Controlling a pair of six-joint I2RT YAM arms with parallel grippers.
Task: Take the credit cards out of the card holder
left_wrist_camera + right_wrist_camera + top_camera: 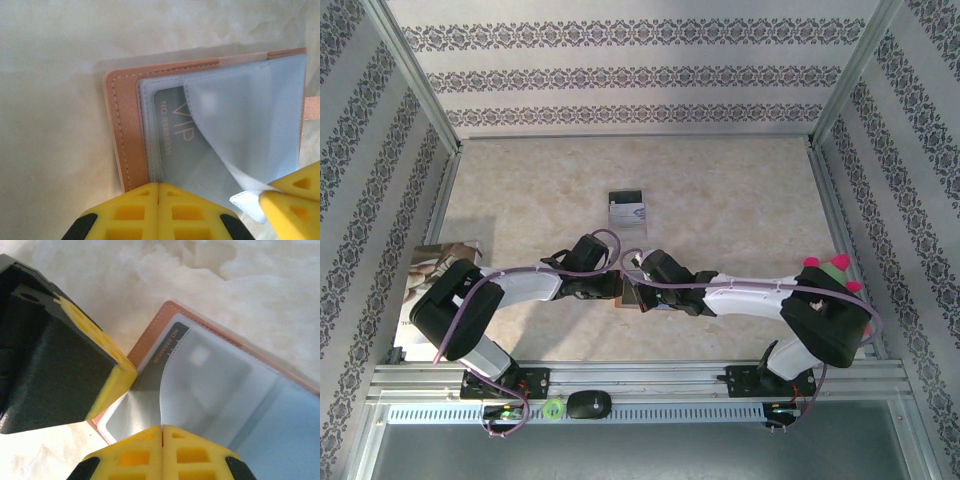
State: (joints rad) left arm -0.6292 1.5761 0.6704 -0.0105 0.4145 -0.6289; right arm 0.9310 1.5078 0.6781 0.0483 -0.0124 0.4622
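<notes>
Left wrist: card holder (127, 115) lies open and flat on the table (50, 125); tan stitched leather rim at frame left, clear pockets over the inner face; VIP card (175, 145) sits in a pocket at centre, its number line printed along its left edge; one clear sleeve (235, 120) is peeled up off the stack and curls toward lower right, its corner caught between the right gripper's fingers (300, 182); left gripper (158, 192) at bottom centre, fingers pressed together, seam closed, tips at the holder's near edge; cannot tell if they pinch the leather or just touch it.

Right wrist: right gripper (162, 435) at bottom centre, fingers together, clamped on the sleeve's edge; the sleeve bows up from the holder into the seam; left gripper's black-and-yellow finger comes in from frame left, yellow tip against the holder's lower-left corner.

Top external: holder sits just below frame centre, mostly hidden under the two grippers, which meet tip to tip over it; silvery case with a black end (627, 208) lies above it in frame, well apart; photo print (438, 262) at the left edge of the table; black mouse (588, 403) and green ring (553, 408) on the rail at bottom; patterned walls (620, 80) on three sides.
</notes>
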